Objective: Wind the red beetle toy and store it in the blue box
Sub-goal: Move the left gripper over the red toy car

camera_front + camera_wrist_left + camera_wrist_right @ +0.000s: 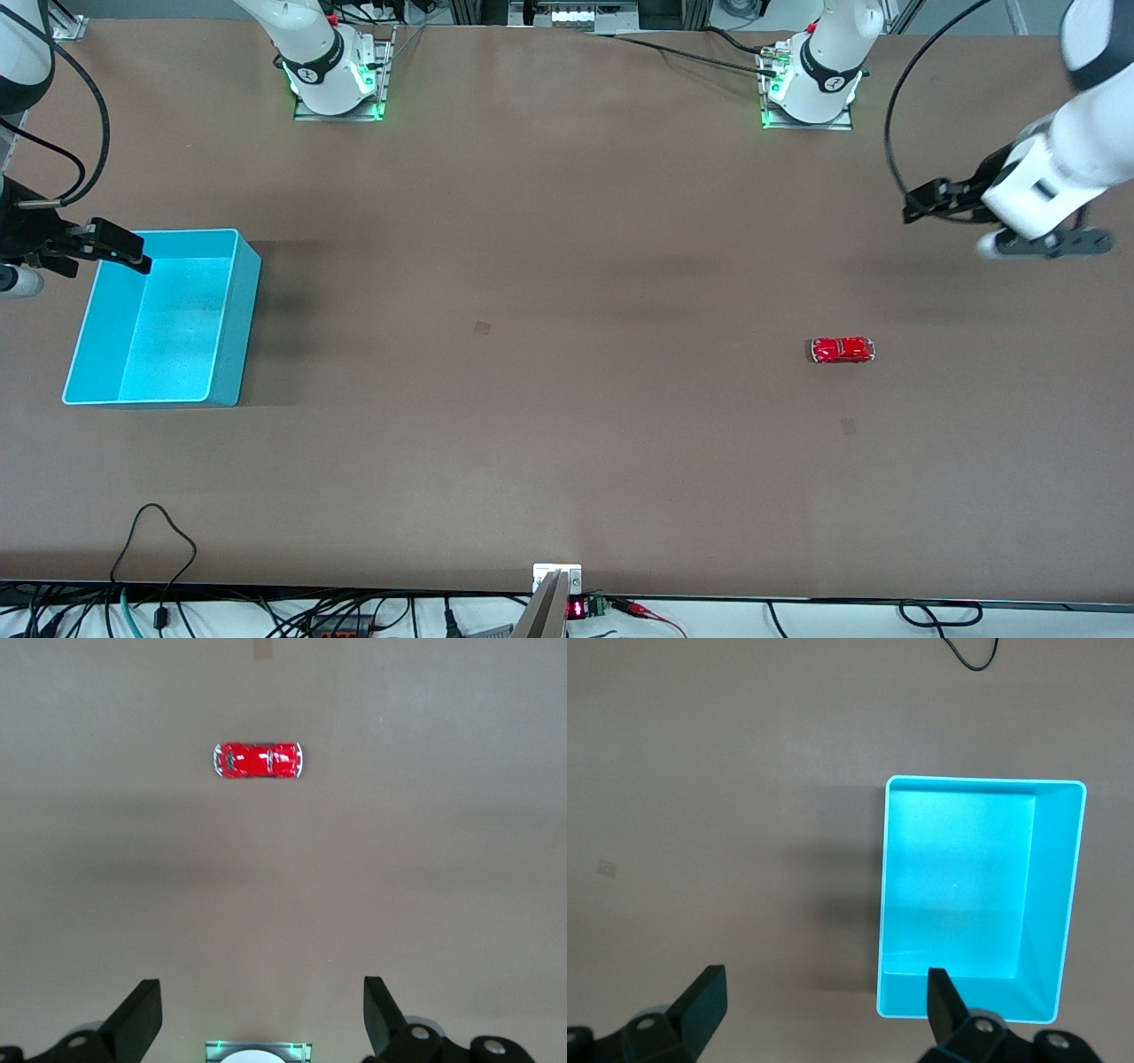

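The red beetle toy sits on the brown table toward the left arm's end, and it shows in the left wrist view. My left gripper is open and empty in the air over bare table, apart from the toy; its own view shows its spread fingers. The blue box stands open and empty toward the right arm's end. My right gripper is open and empty over the box's edge nearest the robot bases. The box also shows in the right wrist view, partly under that gripper.
The two arm bases stand along the table's edge farthest from the front camera. A black cable loop lies near the edge nearest that camera. Two small tape marks are on the table top.
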Tool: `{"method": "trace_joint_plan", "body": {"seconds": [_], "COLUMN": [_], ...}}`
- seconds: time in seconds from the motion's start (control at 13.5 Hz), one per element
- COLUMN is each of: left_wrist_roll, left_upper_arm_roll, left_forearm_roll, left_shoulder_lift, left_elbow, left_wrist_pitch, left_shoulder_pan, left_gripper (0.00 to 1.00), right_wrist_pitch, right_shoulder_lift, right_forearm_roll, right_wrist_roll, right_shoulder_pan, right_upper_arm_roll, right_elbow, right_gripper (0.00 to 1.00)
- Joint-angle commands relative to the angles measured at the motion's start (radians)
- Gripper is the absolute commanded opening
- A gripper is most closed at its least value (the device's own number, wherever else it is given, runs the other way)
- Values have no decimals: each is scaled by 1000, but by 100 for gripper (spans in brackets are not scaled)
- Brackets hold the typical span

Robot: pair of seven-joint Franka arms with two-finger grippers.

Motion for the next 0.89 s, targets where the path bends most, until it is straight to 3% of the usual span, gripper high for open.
{"method": "trace_joint_plan", "body": {"seconds": [0.0,0.15,0.37,0.52,0.67,0.81], "left_wrist_roll": [-5,77,359,420,450,609], "left_upper_arm_roll": [-7,-11,-11,-13,-11,-11], "left_forearm_roll": [3,5,6,12,20,46], "left_shoulder_lift": [49,69,121,125,117,119], "left_elbow": [18,11,9,4,-44,-112], "left_wrist_pitch": [-19,-17,-7,30,76,180], "left_shoulder_pan": [-5,-11,-5,-3,0,5], "left_gripper": [100,100,100,100,100,100], "right_wrist_pitch": [13,28,30,28,31,22], "right_shoulder_lift": [-2,29,34,40,44,49], "right_forearm_roll": [9,11,11,-1,-1,6], "right_wrist_roll": [6,5,5,3,5,5], "right_shoulder_pan": [-9,-8,-9,-8,-8,-15], "right_upper_arm_roll": [1,1,1,-1,-1,-2], "right_elbow": [-9,-8,-9,-14,-13,-17], "right_gripper": [100,100,100,100,100,100]}}
